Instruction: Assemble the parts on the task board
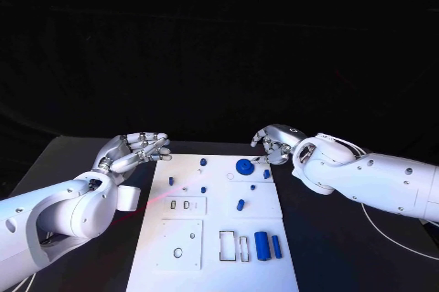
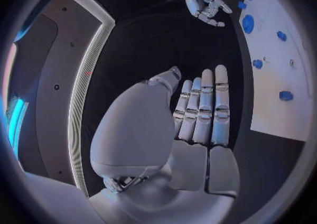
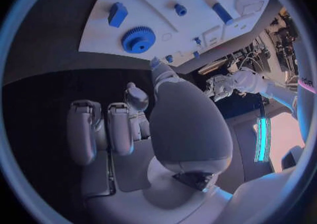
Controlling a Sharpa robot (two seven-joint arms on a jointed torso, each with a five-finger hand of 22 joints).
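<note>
Task board (image 1: pixel 215 241) lying mid-worktop (image 1: pixel 82 197), dark margins open along both long edges. Blue gear (image 1: pixel 244 167) and small blue parts (image 1: pixel 267 245) resting on it. Left hand (image 1: pixel 139 149) off the far-left corner, fingers loose, holding nothing. Right hand (image 1: pixel 275 143) beyond the far-right corner, fingers curled, empty. No legible writing.
</note>
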